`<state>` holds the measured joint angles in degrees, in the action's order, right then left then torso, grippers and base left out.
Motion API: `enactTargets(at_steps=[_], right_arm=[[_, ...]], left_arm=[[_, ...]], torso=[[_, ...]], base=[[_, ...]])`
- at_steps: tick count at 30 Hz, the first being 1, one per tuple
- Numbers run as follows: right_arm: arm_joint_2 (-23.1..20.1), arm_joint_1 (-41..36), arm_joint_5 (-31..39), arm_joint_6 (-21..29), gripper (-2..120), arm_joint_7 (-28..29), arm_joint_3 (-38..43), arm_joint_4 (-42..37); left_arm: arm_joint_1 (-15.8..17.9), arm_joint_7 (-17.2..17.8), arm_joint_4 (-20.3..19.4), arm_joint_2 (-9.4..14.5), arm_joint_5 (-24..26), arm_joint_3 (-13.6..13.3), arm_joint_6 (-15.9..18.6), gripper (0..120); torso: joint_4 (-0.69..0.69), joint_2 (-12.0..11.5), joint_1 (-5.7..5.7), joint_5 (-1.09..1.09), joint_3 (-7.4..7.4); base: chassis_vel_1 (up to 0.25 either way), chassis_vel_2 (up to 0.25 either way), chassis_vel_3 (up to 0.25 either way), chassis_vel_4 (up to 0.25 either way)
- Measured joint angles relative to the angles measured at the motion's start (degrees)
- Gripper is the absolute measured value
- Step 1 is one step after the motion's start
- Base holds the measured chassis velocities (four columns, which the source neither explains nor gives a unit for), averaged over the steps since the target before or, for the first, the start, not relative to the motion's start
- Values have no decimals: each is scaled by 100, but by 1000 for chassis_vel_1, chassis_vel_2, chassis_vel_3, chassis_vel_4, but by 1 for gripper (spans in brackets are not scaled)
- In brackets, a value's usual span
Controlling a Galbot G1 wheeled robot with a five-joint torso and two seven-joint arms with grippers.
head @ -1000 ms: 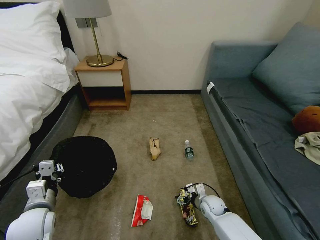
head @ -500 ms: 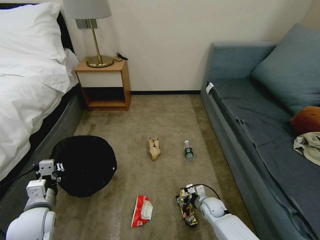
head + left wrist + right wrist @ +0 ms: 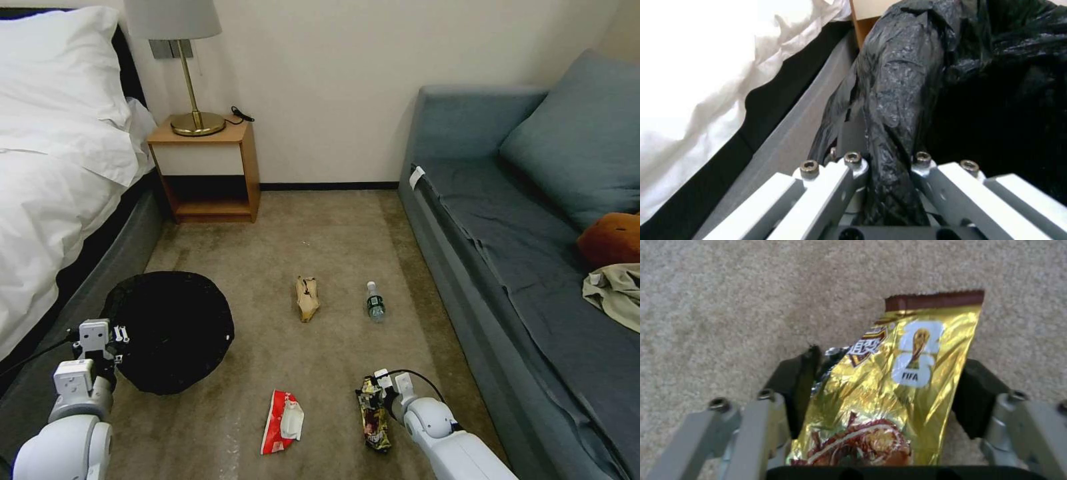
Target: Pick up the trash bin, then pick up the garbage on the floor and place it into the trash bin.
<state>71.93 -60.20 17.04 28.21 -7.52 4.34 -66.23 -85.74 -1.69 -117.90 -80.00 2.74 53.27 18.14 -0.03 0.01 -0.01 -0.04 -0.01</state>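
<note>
Bedroom floor between a bed (image 3: 47, 200) on the left and a sofa (image 3: 533, 253) on the right, seen from the robot's head. The left gripper (image 3: 100, 340), at the near left, is clenched on the bag-covered rim of the trash bin (image 3: 170, 330); in the left wrist view a fold of the black plastic bag (image 3: 893, 133) runs between its fingers (image 3: 853, 166), so the bin appears to be already in hand, beside the bed frame. The right gripper (image 3: 379, 393), at the near right, is down at the carpet (image 3: 320, 227) with its pads (image 3: 795, 383) on either side of the yellow-brown snack wrapper (image 3: 889, 390); the left pad touches the foil while the right pad sits just beside it, and the grip is still fairly open, just closing around the wrapper, which appears to rest on the floor. None of the garbage is visibly in the bin. The red-and-white wrapper (image 3: 283, 421) lies near, left of the snack wrapper; the tan paper bag (image 3: 307, 297) and the clear plastic bottle (image 3: 375, 304) lie farther off, side by side and apart. Judged from this, the first step is done and all four items remain.
</note>
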Motion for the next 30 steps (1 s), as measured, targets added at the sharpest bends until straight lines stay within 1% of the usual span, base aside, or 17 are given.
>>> enactTargets(at_steps=[1,3,4,5,6,8,10,12,13,16,18,19,21,23,25,27,30], right_arm=[[0,0,0,0,60,0,0,0],[-1,-2,-40,-12,52,-6,1,1],[-1,-2,-40,-12,52,-6,1,1],[-2,-4,-44,-20,48,-7,1,1],[-2,-4,-44,-20,48,-7,1,1],[-3,-14,-67,-27,42,-8,1,1],[-6,-16,-77,-30,39,-8,1,2],[-11,-20,-95,-37,31,-9,1,2],[-11,-20,-95,-37,31,-9,1,2],[-15,-23,-98,-39,26,-15,-3,2],[-38,-29,-100,-39,20,-17,-6,2],[-38,-29,-100,-39,20,-17,-6,2],[-61,-47,-99,-39,14,-22,-18,-74],[-73,-65,-105,-39,12,-22,-21,-122],[-88,-131,-124,-36,2,-33,-32,-276],[-97,-161,-154,-28,0,-43,-36,-348],[-104,-231,-219,-3,0,-73,-63,-509]], left_arm=[[0,0,0,0,0,0,0,4],[2,-1,15,-1,2,1,-17,4],[2,-1,15,-1,2,1,-17,4],[4,-1,21,-2,2,1,-20,4],[4,-1,21,-2,2,1,-20,4],[16,-1,31,-2,2,-1,-21,4],[20,-1,33,-2,3,-2,-22,4],[27,-2,45,-1,3,-7,-23,4],[27,-2,45,-1,3,-7,-23,4],[28,-3,49,-1,3,-12,-25,4],[29,-3,50,4,3,-13,-28,4],[29,-3,50,4,3,-13,-28,4],[28,-4,55,12,3,-12,-31,4],[27,-4,58,13,3,-7,-34,4],[23,-4,74,13,5,-6,-42,4],[23,-4,85,13,5,-5,-46,4],[23,-4,114,11,4,-6,-65,4]], torso=[[0,0,0,0,0],[1,-1,0,1,1],[1,-1,0,1,1],[1,-1,0,2,1],[1,-1,0,2,1],[2,-1,0,3,1],[2,-2,0,3,1],[3,-2,1,4,1],[3,-2,1,4,1],[5,-2,1,6,2],[7,-2,1,7,2],[7,-2,1,7,2],[8,-3,1,9,3],[6,-4,1,9,3],[7,-4,2,12,5],[6,-4,2,12,5],[7,-5,2,13,5]], base=[[0,0,0,0],[0,0,0,0],[0,0,0,0],[0,0,0,0],[0,0,0,0],[0,0,0,0],[0,0,0,0],[0,0,0,0],[0,0,0,0],[0,0,0,0],[0,0,0,0],[0,0,0,0],[0,0,0,0],[0,0,0,0],[0,0,0,0],[0,0,0,0],[0,0,0,0]])
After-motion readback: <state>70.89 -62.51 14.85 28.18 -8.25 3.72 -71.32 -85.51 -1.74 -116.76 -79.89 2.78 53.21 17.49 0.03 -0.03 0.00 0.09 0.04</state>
